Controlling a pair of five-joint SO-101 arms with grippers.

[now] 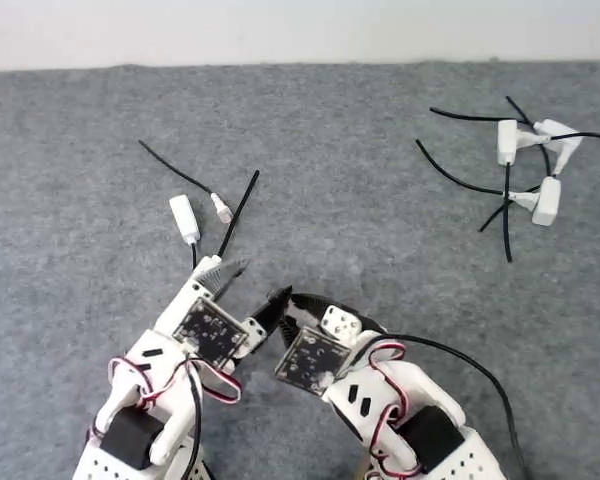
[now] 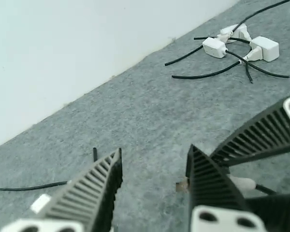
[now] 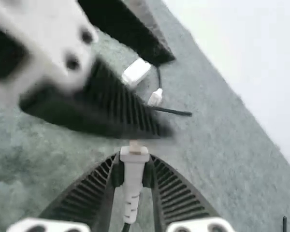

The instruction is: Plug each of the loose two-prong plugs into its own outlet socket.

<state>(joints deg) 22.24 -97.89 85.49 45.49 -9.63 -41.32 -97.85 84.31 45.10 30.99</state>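
My right gripper [image 3: 134, 160] is shut on a white two-prong plug [image 3: 133, 166], whose brass prongs stick out past the fingertips. In the high view this gripper [image 1: 280, 300] sits low at centre, and the plug's black cable [image 1: 480, 372] is hidden under it. Just to its left is my left gripper [image 1: 231, 270], open and holding nothing. The held plug [image 2: 239, 183] shows beside the left gripper [image 2: 154, 153]. Farther out on the mat lie a loose white outlet socket [image 1: 184, 218] and a small loose plug [image 1: 221, 208] on a black cable.
At the far right lies a cluster of white sockets and plugs [image 1: 532, 165] with tangled black cables; it is also seen as a cluster [image 2: 239, 44] near the wall. Grey felt mat [image 1: 360, 200] covers the table up to a white wall.
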